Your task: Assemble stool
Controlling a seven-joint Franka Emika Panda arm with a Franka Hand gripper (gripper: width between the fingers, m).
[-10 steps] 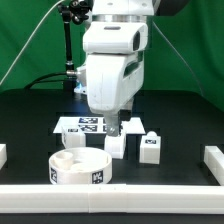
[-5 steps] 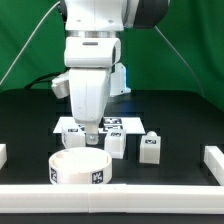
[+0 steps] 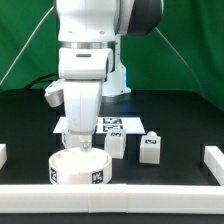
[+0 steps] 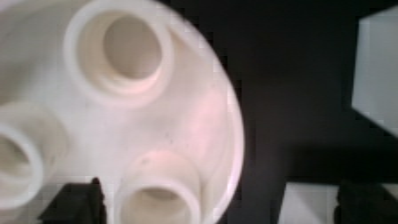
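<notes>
The stool's round white seat (image 3: 80,168) lies near the table's front, at the exterior view's left, its marker tags facing the camera. Two white blocky legs (image 3: 117,145) (image 3: 150,148) stand to its right. My gripper (image 3: 80,147) hangs low over the seat's back rim. In the wrist view the seat (image 4: 125,110) fills most of the picture, showing round sockets. The gripper (image 4: 222,205) is open, its dark fingertips (image 4: 75,203) wide apart with the seat's rim between them. Nothing is held.
The marker board (image 3: 112,124) lies flat behind the legs. White blocks stand at the table's left edge (image 3: 2,153) and right edge (image 3: 212,157). A white rail (image 3: 112,191) runs along the front.
The arm has moved to the exterior view's left and downward, from above the legs to just over the seat. The parts have not moved.
</notes>
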